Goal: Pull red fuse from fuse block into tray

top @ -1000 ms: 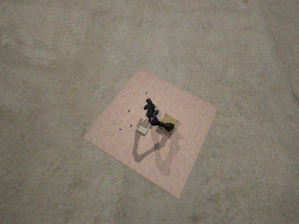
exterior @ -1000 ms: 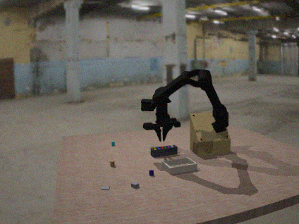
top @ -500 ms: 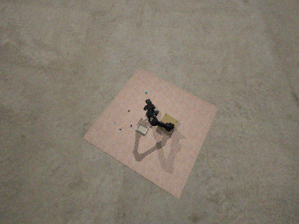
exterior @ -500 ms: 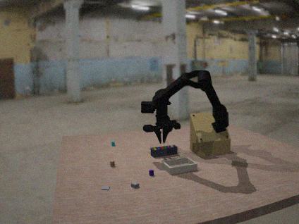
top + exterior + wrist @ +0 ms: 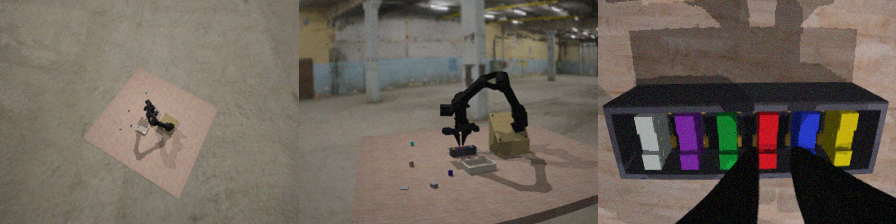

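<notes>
The dark fuse block (image 5: 462, 153) (image 5: 748, 95) holds a row of upright fuses. The red fuse (image 5: 768, 130) sits in it between the green fuse (image 5: 728, 130) and the blue fuse (image 5: 807, 127). My gripper (image 5: 460, 145) (image 5: 773, 156) points down just above the block, slightly open and empty. In the wrist view its fingertips show on either side of the red fuse's lower end; the right one overlaps the blue fuse's lower edge. Whether they touch anything cannot be told. The white tray (image 5: 142, 133) (image 5: 480, 171) stands beside the block, empty.
The purple fuse (image 5: 688, 132), white fuse (image 5: 647, 132) and yellow fuse (image 5: 846, 130) also stand in the block. The arm rises from a tan stand (image 5: 508, 148). A blue cylinder (image 5: 450, 172), brown cylinder (image 5: 411, 163), teal cylinder (image 5: 412, 144) and grey block (image 5: 434, 185) lie around.
</notes>
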Available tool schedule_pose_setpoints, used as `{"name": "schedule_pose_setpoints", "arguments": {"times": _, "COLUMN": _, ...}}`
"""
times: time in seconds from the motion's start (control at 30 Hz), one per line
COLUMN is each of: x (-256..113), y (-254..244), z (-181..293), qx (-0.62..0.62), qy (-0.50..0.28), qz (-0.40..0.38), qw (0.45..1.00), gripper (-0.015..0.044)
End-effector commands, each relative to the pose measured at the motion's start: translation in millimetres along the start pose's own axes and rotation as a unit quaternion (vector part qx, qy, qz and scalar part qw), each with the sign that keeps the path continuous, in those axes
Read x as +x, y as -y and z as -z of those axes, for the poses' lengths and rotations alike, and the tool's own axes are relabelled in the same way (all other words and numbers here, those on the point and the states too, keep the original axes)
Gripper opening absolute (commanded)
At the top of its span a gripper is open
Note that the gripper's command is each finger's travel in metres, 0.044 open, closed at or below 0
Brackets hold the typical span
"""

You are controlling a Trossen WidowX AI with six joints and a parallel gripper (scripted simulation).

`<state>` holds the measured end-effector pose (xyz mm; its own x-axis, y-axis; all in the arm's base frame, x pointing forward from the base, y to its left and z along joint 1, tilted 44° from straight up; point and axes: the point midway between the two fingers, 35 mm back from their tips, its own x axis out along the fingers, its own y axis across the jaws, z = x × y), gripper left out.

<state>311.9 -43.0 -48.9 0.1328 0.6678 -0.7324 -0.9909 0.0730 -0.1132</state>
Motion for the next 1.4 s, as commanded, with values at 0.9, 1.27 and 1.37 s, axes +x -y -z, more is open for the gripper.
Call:
{"name": "schedule_pose_setpoints", "arguments": {"times": 0.9, "x": 17, "y": -1, "z": -1, "qx": 0.003, "qy": 0.004, "qz": -0.001, "qw": 1.0, "gripper": 0.0072}}
{"name": "schedule_pose_setpoints", "arguments": {"times": 1.27, "x": 15, "y": -1, "z": 0, "qx": 0.001, "qy": 0.001, "qz": -0.002, "qw": 1.0, "gripper": 0.0025}}
{"name": "schedule_pose_setpoints", "arguments": {"times": 1.37, "x": 15, "y": -1, "z": 0, "qx": 0.001, "qy": 0.001, "qz": -0.002, "qw": 1.0, "gripper": 0.0005}}
